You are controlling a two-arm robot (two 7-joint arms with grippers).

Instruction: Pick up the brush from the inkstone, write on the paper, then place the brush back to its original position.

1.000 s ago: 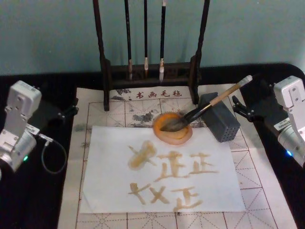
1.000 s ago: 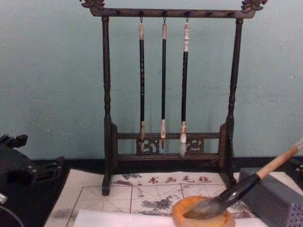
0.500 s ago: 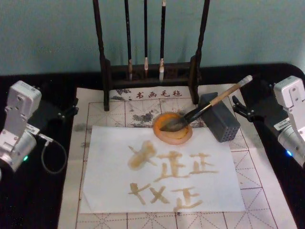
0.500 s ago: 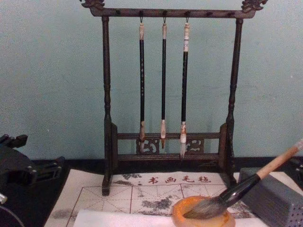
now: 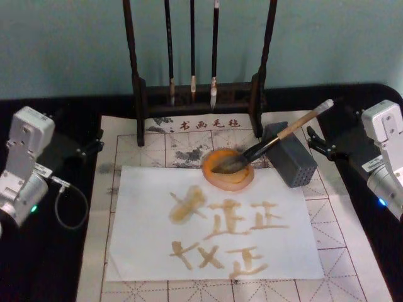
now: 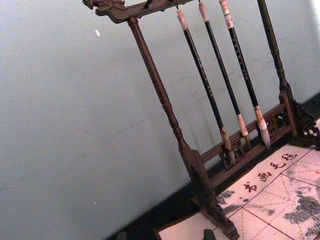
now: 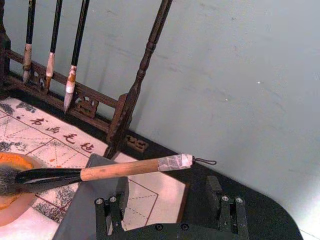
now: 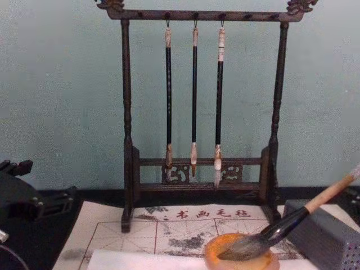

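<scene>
No change over last second: brush [image 5: 277, 139] rests, bristles in inkstone [image 5: 208, 171], handle on block [image 5: 295, 165]. Paper [image 5: 145, 214] bears amber strokes. Right gripper [image 5: 316, 142] spread, empty, beside handle end. Left gripper [image 5: 87, 146] parked left, open, empty. Task likely done.

A calligraphy workstation in a bare, lab-like room: a carved wooden brush rack [image 8: 126, 112] with three hanging brushes [image 8: 194, 95] stands on a black table [image 5: 44, 270] against a plain pale-teal wall [image 8: 62, 84]. A red-gridded practice mat [image 5: 340, 226] covers the tabletop.
</scene>
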